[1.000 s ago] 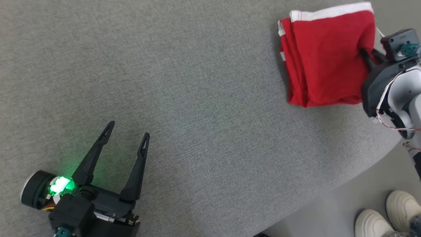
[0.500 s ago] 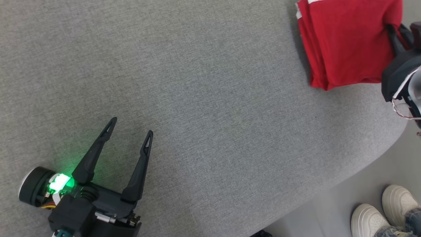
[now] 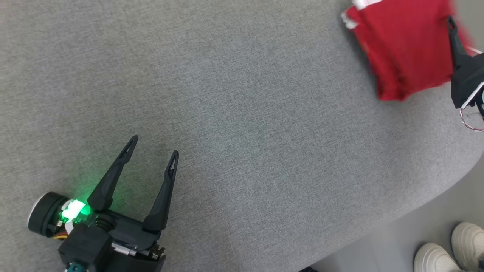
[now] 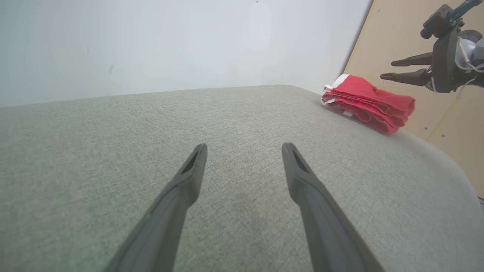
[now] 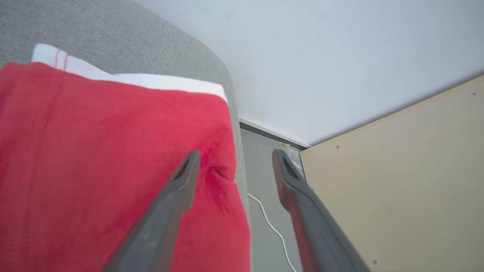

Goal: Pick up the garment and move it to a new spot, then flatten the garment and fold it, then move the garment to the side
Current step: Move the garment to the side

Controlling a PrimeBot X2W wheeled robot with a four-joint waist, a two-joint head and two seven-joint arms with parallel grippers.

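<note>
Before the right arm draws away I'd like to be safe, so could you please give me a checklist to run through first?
1. Right tool free of cloth: ok, jaws apart, nothing pinched.
2. Garment folded: ok, compact red stack.
3. Garment fully on the grey cushion: cannot tell, it lies right at the edge.
4. Left tool out of the way: ok, open, empty, far from the garment.
5. Bystander clear: not ok, shoes stand beside the cushion.
</note>
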